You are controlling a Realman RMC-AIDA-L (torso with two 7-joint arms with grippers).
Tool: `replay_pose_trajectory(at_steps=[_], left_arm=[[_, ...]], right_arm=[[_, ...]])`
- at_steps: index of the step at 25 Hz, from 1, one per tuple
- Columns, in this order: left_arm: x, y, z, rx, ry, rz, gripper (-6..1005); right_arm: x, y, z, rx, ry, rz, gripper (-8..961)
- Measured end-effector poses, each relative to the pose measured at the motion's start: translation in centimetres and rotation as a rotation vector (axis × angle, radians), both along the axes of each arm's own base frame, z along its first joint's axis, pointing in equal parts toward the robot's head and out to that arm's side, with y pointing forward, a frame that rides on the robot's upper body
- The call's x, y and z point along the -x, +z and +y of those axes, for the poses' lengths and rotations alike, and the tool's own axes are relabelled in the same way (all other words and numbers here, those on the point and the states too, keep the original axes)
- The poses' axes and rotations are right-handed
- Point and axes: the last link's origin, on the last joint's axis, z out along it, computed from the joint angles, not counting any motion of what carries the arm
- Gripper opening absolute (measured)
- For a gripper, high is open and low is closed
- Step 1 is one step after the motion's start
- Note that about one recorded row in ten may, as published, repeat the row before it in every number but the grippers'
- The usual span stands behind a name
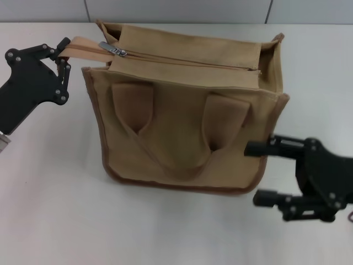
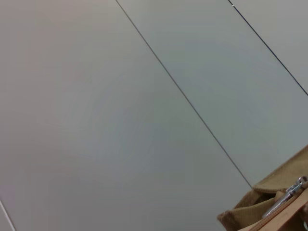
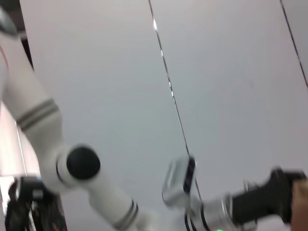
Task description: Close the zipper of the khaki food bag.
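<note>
In the head view the khaki food bag stands upright in the middle of the white bench, its broad side with the hanging loop handle facing the camera and darker brown piping along its edges. The zipper runs along the top panel, with the silver pull tab lying near the bag's left end. The left gripper is at that end, its fingers closed on the tan end strap that sticks out from the zip line. The right gripper sits low beside the bag's right lower corner, its two black fingers spread wide apart and holding nothing; the upper finger reaches to the bag's side edge. In the left wrist view only a corner of the bag shows, with the pull tab against a grey panelled wall. The right wrist view shows the same kind of wall and the white left arm across the way, its black end near a sliver of the bag
</note>
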Motion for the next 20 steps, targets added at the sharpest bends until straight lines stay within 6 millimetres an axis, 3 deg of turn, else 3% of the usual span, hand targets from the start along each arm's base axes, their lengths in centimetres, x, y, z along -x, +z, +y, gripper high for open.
replay_pose_trajectory(at_steps=[6,9,10,17,19,20], left_arm=[[-0.2,0.0,0.1,0.001,-0.006,-0.003,16],[-0.2,0.0,0.1,0.003,-0.008,-0.006,16],[-0.2,0.0,0.1,0.003,-0.008,-0.006,16],[-0.3,0.0,0.1,0.007,-0.013,-0.009,16],[-0.3,0.0,0.1,0.009,-0.016,-0.008,16],[-0.3,0.0,0.1,0.009,-0.016,-0.008,16]], right_arm=[[2.1,1.2,2.0,0.067,-0.079,0.115,778],[3.9,2.0,4.6,0.172,-0.176,0.148,779],[3.9,2.0,4.6,0.172,-0.176,0.148,779],[8.2,2.3,10.1,0.365,-0.319,0.036,779],[10.1,2.2,11.4,0.42,-0.331,-0.028,779],[10.1,2.2,11.4,0.42,-0.331,-0.028,779]])
